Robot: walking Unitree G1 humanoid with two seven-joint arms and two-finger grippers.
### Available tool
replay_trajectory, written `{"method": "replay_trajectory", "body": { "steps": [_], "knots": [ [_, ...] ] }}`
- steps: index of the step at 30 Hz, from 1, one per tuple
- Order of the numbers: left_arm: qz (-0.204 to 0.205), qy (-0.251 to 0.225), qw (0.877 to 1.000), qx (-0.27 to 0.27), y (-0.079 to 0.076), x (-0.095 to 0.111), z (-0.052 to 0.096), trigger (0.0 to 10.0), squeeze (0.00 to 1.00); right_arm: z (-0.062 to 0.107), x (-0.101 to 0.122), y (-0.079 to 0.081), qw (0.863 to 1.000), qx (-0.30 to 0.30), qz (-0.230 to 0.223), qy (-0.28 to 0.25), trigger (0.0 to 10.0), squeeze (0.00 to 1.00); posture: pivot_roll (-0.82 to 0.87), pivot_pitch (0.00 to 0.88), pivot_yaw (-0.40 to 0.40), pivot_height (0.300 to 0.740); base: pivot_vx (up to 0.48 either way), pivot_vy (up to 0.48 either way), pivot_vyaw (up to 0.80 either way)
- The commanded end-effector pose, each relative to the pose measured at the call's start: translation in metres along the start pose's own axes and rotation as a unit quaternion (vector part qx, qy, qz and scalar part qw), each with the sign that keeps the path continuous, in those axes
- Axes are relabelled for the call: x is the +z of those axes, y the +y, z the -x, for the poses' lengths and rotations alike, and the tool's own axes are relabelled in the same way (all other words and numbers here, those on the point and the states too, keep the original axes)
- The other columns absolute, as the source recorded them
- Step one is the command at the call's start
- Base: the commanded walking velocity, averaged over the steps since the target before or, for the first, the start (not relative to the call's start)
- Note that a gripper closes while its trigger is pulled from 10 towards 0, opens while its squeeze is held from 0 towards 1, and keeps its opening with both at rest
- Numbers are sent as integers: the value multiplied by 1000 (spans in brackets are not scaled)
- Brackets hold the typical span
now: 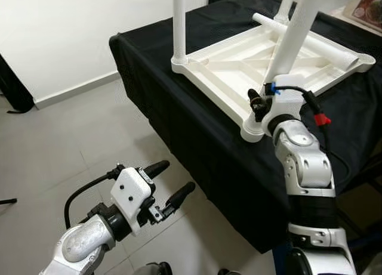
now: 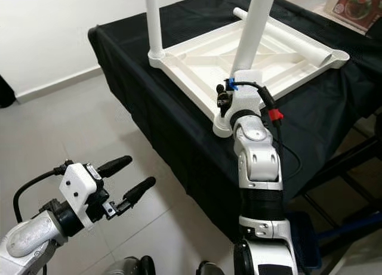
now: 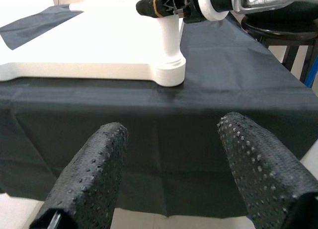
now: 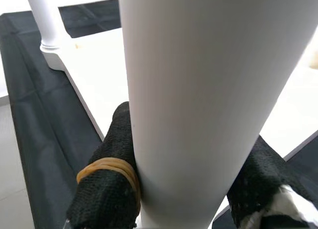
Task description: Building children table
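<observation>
Nearest the camera, the left gripper (image 1: pixel 162 188) hangs over the floor (image 1: pixel 54 150), short of the table edge. Its fingers (image 3: pixel 89 177) are spread wide and hold nothing.

Beyond it stands a table draped in a black cloth (image 1: pixel 197 138). The white tabletop (image 1: pixel 239 63) lies upside down on the cloth, ribbed underside up, with its near corner close to the cloth's edge.

At that near corner the right gripper (image 1: pixel 261 102) is clamped on a leg (image 1: pixel 292 39). The right wrist view shows one finger (image 4: pixel 112 174) pressed against each side of the leg, just above the corner socket. The leg stands upright.

Further back, a second leg (image 1: pixel 179 21) stands upright in its socket. A third leg (image 1: pixel 304 39) lies loose across the far side of the tabletop.

Risk, as a judgement:
- The gripped leg may not be fully seated. Pushing down at an angle could jam it in the socket.
- Side force could slide the tabletop on the cloth towards the edge, since the left gripper does not brace it.
- The loose leg could roll off.
</observation>
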State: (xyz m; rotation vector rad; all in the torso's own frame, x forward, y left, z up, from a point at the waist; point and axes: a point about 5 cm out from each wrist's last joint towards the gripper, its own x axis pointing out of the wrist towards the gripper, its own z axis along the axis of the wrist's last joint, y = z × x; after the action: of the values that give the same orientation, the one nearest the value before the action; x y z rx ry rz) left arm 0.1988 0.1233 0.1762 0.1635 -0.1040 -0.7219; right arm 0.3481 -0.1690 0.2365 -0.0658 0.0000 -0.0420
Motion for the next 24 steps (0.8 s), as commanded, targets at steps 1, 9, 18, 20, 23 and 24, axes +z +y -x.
{"method": "replay_trajectory", "body": {
  "steps": [1, 9, 18, 20, 23, 24],
  "knots": [
    [3, 12, 1000, -1, -2, -5, 1, 10000, 0, 0, -13, -8, 999, -27, 7, 39, 10000, 0, 18, 207, -30, 740, 0, 0, 0],
    [7, 11, 1000, -4, -5, -6, 0, 10000, 0, -5, 8, -14, 998, 62, -19, 9, 10000, 1000, 19, 207, -28, 740, 0, 0, 0],
    [9, 12, 1000, -5, -5, -6, 1, 10000, 0, -11, 36, -35, 976, 211, -14, -43, 10000, 1000, 18, 211, -27, 740, 0, 0, 0],
    [10, 11, 1000, -6, -6, -6, 1, 10000, 0, -11, 40, -39, 969, 241, -18, -49, 10000, 1000, 18, 212, -27, 740, 0, 0, 0],
    [9, 14, 1000, -6, -6, -7, 1, 10000, 0, -14, 40, -44, 957, 283, -25, -53, 10000, 0, 22, 215, -17, 740, 0, 0, 0],
    [9, 14, 1000, -6, -6, -7, 1, 10000, 0, -14, 40, -44, 957, 283, -25, -53, 10000, 0, 22, 215, -17, 740, 0, 0, 0]
  ]
}}
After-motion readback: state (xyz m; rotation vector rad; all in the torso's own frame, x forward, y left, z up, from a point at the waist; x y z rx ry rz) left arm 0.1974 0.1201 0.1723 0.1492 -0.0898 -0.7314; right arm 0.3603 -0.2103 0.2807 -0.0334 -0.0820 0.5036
